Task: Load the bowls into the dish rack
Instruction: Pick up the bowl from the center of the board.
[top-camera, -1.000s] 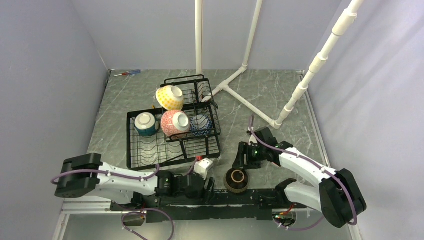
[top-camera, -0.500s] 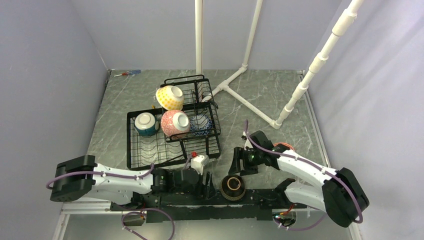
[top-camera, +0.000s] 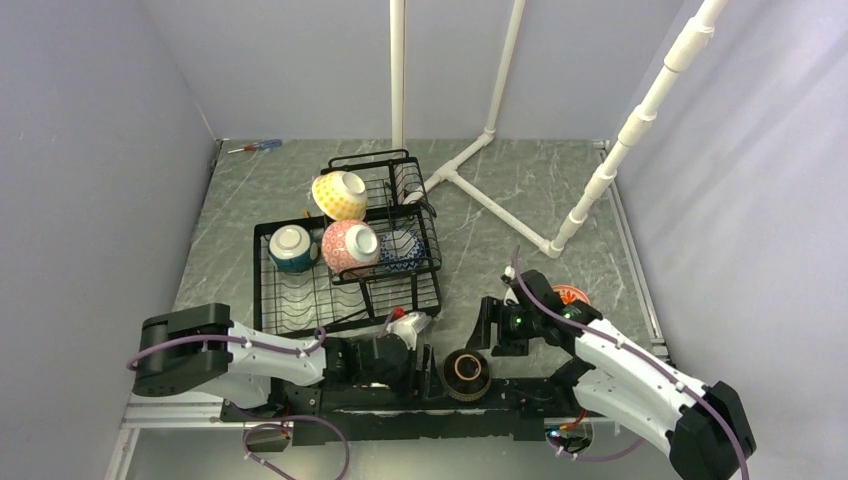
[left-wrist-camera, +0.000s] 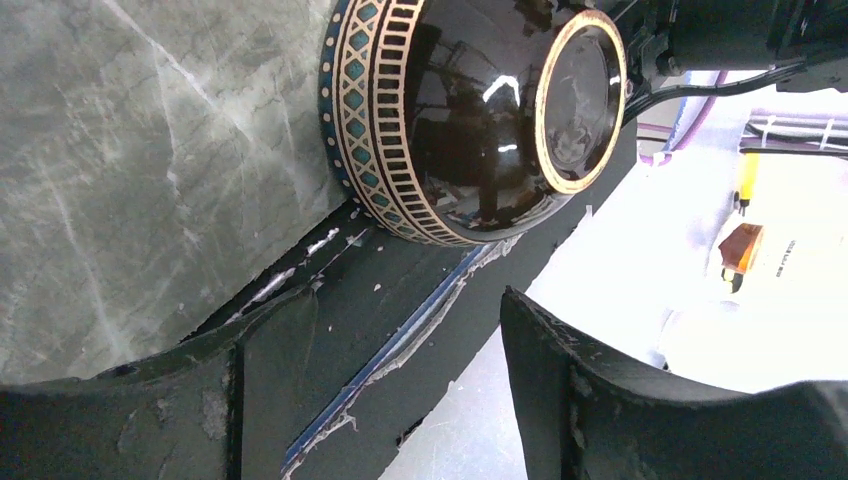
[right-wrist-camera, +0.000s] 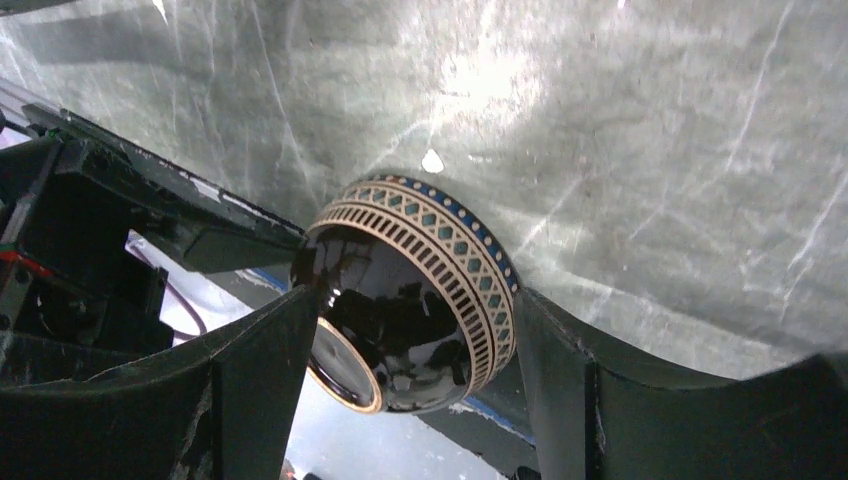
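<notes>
A dark bowl (top-camera: 467, 370) sits upside down at the counter's (top-camera: 540, 190) near edge; the left hand (top-camera: 422, 364) gapes wide beside it. The right hand (top-camera: 487, 328) is wide too.

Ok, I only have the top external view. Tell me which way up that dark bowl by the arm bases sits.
Observer: Upside down. The wrist views show the dark bowl rim-down, its gold-ringed foot up.
Operator: Give me the right fingers' position.
Observer: The right fingers stand open by the bowl; contact can't be told.
Operator: Now the left.
Observer: The left fingers stand open, the bowl ahead of them, nothing between.
</notes>
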